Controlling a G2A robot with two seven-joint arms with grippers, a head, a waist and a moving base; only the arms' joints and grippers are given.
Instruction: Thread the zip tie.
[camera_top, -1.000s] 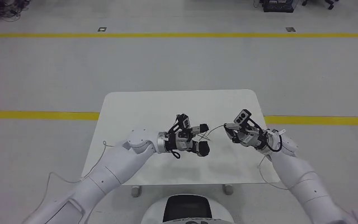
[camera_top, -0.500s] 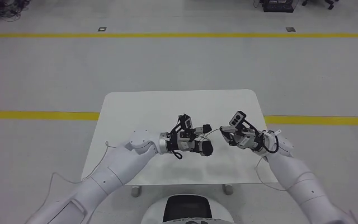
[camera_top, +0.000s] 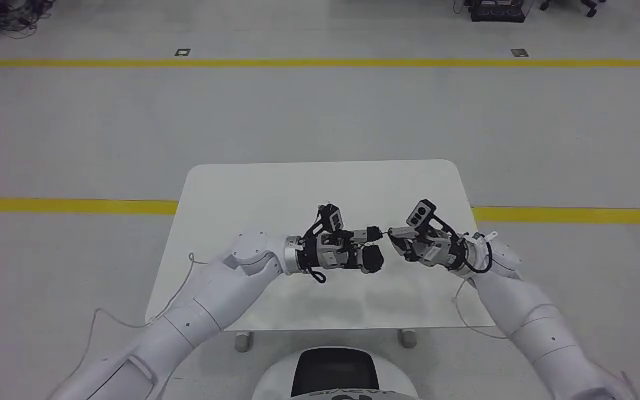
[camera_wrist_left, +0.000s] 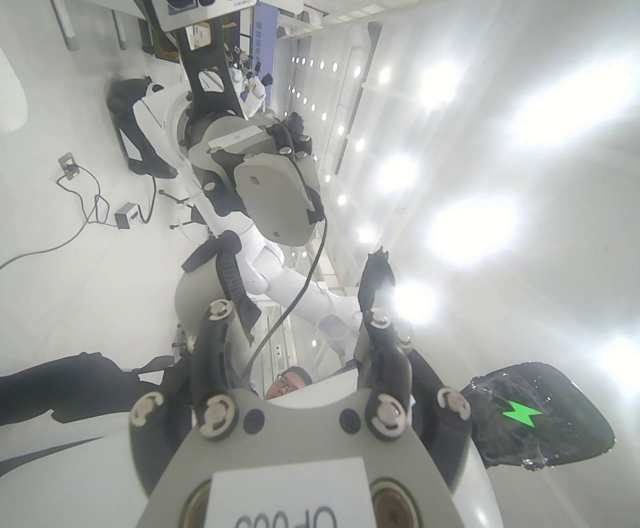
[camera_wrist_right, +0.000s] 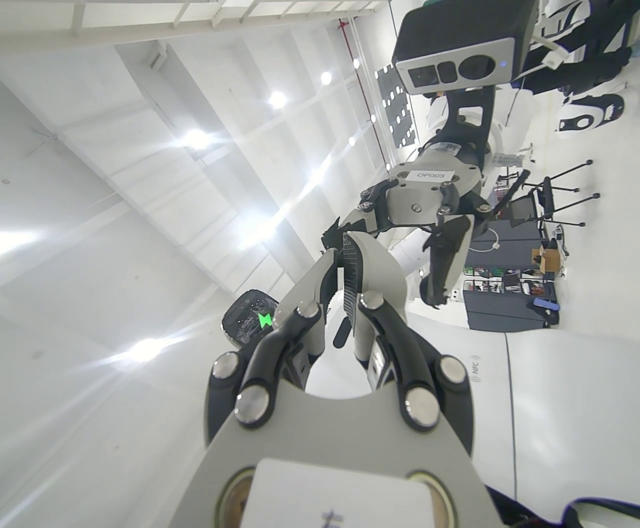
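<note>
Hovering above the desk (camera_top: 250, 200), my left fingers (camera_top: 362, 238) hang just past its middle. My right fingers (camera_top: 400, 240) are just beside them toward 3 o'clock, tips facing across a small gap. I judge both are held off the surface so the strap can be steered freely, with nothing to snag on.

From my left wrist, my left fingers (camera_wrist_left: 376, 280) stand spread apart, clamping nothing. A thin dark strap, which I take for the zip tie (camera_wrist_left: 295, 300), leaves the tip of my right fingers (camera_wrist_left: 272, 200). It runs in a shallow bow down between my spread pair toward my palm. So its long axis lies along the line from one hand to the other, roughly 3 to 9 o'clock over the desk, with the free length pointing at my left side. I can't make out its head. The spread looks deliberate to me: a wide gate for the tail to pass through.

From my right wrist, my right fingers (camera_wrist_right: 375, 280) are pressed pad to pad. The seam hides whatever lies in it, but I'd judge the strap is pinched there. A firm hold near one end would keep the limp length aimed. Beyond them, my left fingers (camera_wrist_right: 442, 260) are splayed wide.
</note>
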